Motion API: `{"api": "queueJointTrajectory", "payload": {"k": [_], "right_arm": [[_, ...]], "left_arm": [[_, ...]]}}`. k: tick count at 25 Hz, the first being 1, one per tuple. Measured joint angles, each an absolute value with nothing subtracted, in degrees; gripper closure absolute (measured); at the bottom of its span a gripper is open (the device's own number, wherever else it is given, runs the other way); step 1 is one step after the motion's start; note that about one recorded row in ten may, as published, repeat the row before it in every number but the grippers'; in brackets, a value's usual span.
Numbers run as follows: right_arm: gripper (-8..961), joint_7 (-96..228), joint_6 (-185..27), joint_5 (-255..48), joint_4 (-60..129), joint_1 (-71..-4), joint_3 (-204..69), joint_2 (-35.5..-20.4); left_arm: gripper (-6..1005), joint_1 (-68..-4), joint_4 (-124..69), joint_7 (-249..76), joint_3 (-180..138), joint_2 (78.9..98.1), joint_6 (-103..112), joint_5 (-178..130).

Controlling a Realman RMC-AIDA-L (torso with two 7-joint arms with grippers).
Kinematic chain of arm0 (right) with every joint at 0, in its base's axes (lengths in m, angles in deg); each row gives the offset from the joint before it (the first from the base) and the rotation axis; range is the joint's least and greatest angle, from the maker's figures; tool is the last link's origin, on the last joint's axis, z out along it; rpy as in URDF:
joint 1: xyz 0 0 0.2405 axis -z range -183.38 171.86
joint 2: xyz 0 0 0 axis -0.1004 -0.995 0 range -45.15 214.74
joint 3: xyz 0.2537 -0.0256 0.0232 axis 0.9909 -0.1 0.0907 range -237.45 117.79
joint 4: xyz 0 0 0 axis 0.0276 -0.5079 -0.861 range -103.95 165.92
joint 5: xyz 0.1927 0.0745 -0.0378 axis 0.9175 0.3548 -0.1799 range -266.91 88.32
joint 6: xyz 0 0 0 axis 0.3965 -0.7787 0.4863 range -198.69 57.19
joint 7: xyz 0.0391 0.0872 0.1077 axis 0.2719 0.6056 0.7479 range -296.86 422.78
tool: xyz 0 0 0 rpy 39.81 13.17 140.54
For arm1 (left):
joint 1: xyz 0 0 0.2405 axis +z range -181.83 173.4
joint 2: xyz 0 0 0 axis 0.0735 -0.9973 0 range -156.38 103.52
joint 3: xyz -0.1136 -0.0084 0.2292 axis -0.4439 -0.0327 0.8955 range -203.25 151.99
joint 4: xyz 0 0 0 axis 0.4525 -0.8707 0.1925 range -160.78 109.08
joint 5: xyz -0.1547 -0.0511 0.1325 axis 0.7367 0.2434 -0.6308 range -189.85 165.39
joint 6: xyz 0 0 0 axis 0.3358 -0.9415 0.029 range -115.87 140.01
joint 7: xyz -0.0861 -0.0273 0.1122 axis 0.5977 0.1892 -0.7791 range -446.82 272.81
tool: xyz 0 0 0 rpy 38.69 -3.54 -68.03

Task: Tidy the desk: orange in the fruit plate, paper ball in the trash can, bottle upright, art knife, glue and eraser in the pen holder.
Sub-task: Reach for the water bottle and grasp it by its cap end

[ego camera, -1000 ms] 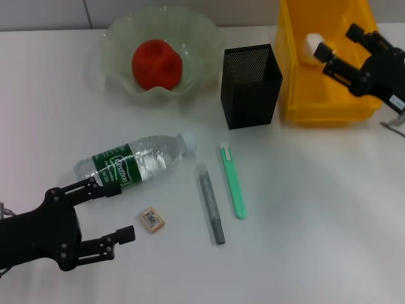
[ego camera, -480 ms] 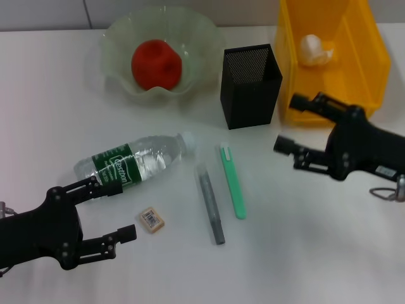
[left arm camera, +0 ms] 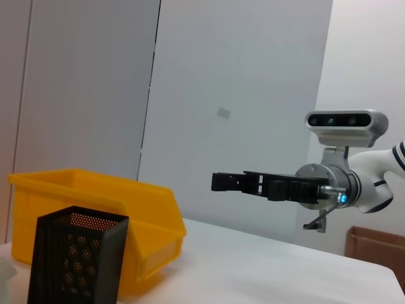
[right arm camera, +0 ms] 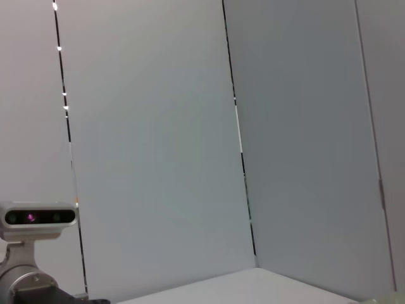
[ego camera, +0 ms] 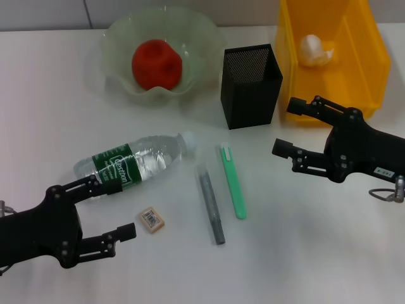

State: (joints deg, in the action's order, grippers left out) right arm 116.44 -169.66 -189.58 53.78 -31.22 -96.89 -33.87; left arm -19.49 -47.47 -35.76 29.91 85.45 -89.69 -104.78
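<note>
Knife (ego camera: 232,181): we note it lengthwise up-frame, centre; our right hand (ego camera: 282,128), spread and empty, nearer than left hand (ego camera: 112,212), also spread.

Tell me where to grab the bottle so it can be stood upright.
Grip the bottle across its labelled middle, coming from above with the open left claw nearby. It lies on its side, white cap toward the pen holder, so the round body gives two opposing faces.

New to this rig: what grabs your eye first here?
The bright yellow trash can at the far right, with the paper ball inside, and the orange in the fruit plate at far left. Nearer, the bottle lies on its side, between the open left gripper and right gripper.
</note>
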Motion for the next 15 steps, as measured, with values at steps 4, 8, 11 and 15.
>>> {"api": "queueJointTrajectory", "payload": {"k": [4,8,11,15], "right_arm": [[118,116.6,-168.1,-189.8,54.6,-30.8,-97.0,-33.75],[119,116.6,-164.1,-193.1,55.3,-30.4,-97.1,-34.01],[119,116.2,-160.8,-196.0,55.3,-30.2,-97.1,-34.12],[119,113.5,-159.0,-197.3,54.4,-29.6,-97.0,-34.17]], "left_arm": [[315,-19.5,-47.5,-35.8,29.8,85.45,-89.7,-104.8],[317,-19.5,-47.5,-35.8,29.7,85.45,-89.7,-104.8],[318,-19.5,-47.5,-35.8,29.7,85.45,-89.7,-104.8],[319,-19.5,-47.5,-35.8,29.7,85.45,-89.5,-104.8]]}}
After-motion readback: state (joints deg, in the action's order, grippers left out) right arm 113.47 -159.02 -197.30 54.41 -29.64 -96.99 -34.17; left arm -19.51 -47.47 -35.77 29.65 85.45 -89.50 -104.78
